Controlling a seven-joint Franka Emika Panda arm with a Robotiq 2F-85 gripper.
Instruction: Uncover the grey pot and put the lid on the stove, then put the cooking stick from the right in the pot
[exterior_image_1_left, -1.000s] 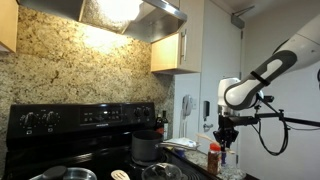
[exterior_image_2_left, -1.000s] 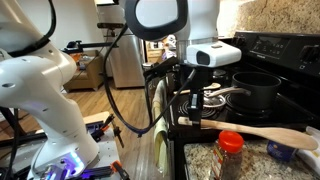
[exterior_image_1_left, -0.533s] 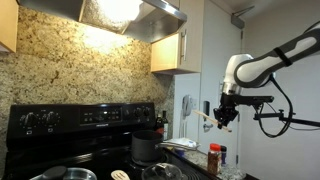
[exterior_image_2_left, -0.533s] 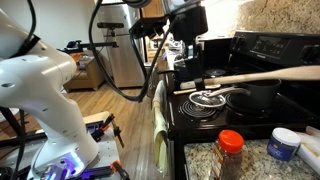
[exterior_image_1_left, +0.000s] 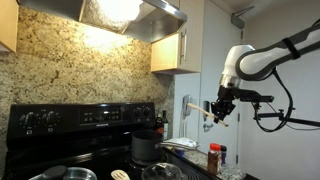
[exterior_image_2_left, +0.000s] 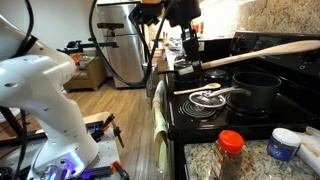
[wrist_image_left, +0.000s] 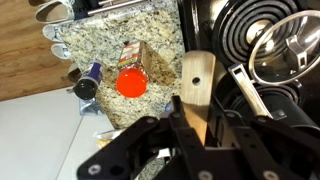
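The stove (exterior_image_1_left: 70, 118) fills the 7 to 8 o'clock part of an exterior view. The arm (exterior_image_1_left: 262, 62) comes in from 3 o'clock, bent high over the desk (exterior_image_2_left: 200, 160) that adjoins the stove. The pot (exterior_image_2_left: 255, 92) stands on the cooktop with its mouth open. The lid (exterior_image_2_left: 208, 98) lies on the front coil (exterior_image_2_left: 195, 108) at the pot's 9 o'clock. I judge the uncovering done, with the lid set where the task wants it and off the pot's mouth.

The end effector (exterior_image_2_left: 190, 62) is clamped on the stick (exterior_image_2_left: 262, 51) near its narrow end, pinching it from both sides. The stick is held nearly level and well above the pot, its broad free end running toward 3 o'clock. That height looks meant for carrying, since it clears the pot's rim and the lid before any lowering. Gripping near the end leaves most of the stick free to go in. The stick is not yet in the pot.

The wrist view looks along the stick (wrist_image_left: 197, 82) and shows the fingers (wrist_image_left: 216, 118) flanking it, which settles the grip. It also shows the red-capped jar (wrist_image_left: 130, 80) on the desk at 9 o'clock and the lid (wrist_image_left: 285, 45) at 2 o'clock. An exterior view shows part of the stick crossing above the pot, but not whether it is truly over it in depth. There the jar (exterior_image_2_left: 231, 152) and a white-lidded tub (exterior_image_2_left: 283, 145) stand at 5 o'clock. An exterior view facing the stove's back panel shows the stick (exterior_image_1_left: 197, 110) well above the pot (exterior_image_1_left: 145, 148) and off toward its 2 o'clock.
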